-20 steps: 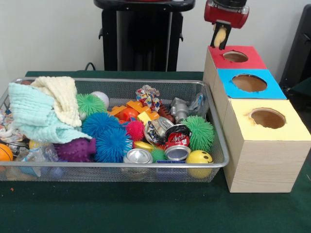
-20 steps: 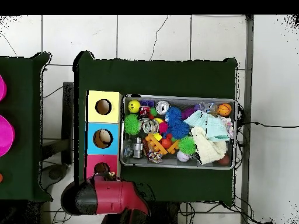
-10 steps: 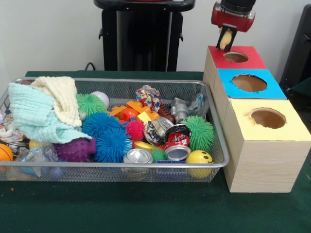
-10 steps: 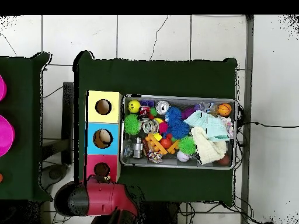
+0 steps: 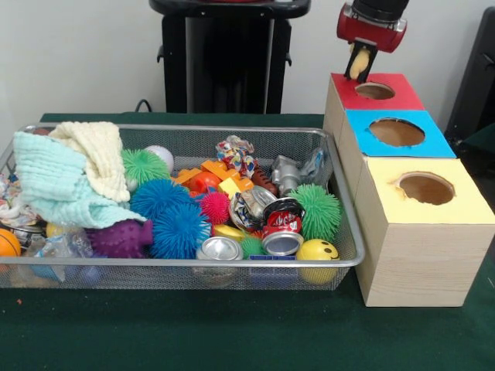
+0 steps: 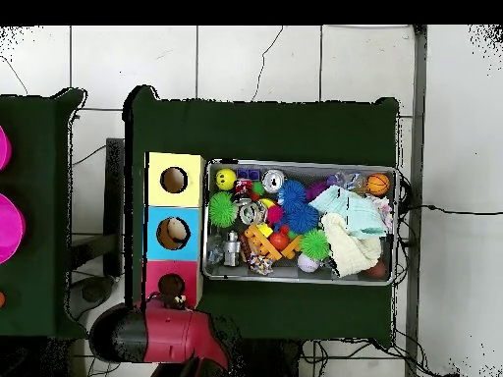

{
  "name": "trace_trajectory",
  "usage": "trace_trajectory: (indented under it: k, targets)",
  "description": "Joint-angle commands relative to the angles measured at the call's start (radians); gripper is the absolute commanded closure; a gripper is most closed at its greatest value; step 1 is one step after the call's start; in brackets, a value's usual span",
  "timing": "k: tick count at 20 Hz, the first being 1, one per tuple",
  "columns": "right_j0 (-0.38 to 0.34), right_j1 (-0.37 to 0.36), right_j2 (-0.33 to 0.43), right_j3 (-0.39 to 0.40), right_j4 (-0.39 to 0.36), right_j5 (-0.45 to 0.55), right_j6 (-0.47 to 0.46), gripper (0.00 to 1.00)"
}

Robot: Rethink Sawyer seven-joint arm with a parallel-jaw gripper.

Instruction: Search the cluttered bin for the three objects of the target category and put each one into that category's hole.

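My gripper (image 5: 357,72) hangs at the top right of the front view, shut on a pale yellow object (image 5: 357,59) held between its black fingers. It hovers just above the left rim of the hole (image 5: 375,90) in the red-topped box (image 5: 404,99). In the overhead view the red arm head (image 6: 175,334) covers the gripper, just below the red box (image 6: 157,280). The wire mesh bin (image 5: 193,262) holds spiky balls, crushed cans, a yellow smiley ball (image 5: 317,250), orange blocks and cloths.
A blue-topped box (image 5: 435,144) and a yellow-topped box (image 5: 464,207), each with a round hole, stand in a row with the red one to the right of the bin. Two folded cloths (image 5: 73,174) are heaped at the bin's left end.
Over the last second the gripper sank a little and shifted right with the pale yellow object, closer to the red box's hole. In the last half second it barely moved.
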Motion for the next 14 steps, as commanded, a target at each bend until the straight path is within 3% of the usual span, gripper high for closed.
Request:
trace_trajectory:
  k: [1,14]
  targets:
    - [-0.036,0.114,0.050,-0.105,0.084,-0.043,0.243,1.00]
    - [-0.012,0.145,0.021,-0.188,0.115,0.038,0.255,1.00]
